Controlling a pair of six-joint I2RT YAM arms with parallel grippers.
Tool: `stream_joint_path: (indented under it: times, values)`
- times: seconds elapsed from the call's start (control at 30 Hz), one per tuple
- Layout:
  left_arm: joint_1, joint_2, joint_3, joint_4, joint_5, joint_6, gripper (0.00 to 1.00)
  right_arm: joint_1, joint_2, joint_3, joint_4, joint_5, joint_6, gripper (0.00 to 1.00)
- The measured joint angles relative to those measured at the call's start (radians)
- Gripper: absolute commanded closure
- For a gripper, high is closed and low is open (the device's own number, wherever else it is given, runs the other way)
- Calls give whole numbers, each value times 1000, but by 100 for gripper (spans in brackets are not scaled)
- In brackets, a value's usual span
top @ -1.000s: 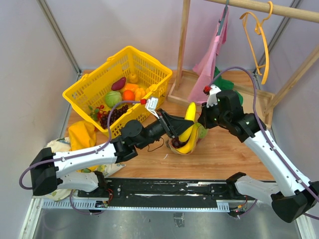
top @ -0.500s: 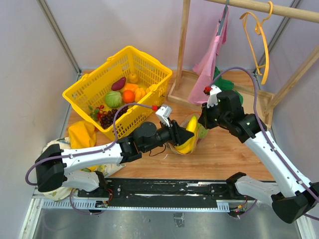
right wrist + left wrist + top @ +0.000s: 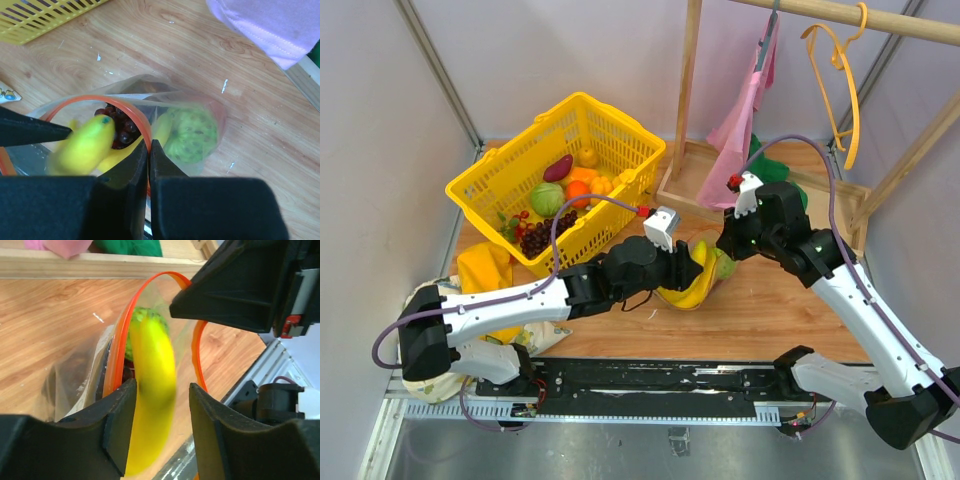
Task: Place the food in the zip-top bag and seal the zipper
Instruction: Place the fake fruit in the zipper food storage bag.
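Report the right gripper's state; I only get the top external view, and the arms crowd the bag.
Observer: The right wrist view shows the right gripper shut on the zipper at the mouth of the zip-top bag.
Operator: List what's inside.
Observer: Dark grapes, a green fruit and a yellow banana.
Operator: Check the left grip.
Observer: Left wrist view: another banana lies between the fingers of the left gripper, jaws parted, a gap on one side.
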Motion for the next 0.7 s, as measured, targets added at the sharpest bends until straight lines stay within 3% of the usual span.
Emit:
stream_joint_path:
  times: [0.37,0.7]
  values:
    - [0,-15,64,-144,-10,55,31,0,-1,1,-12,-18,-18,96]
    - [-2,-143,136,-347,29,94,25,0,0,15,-33,-16,-28,97]
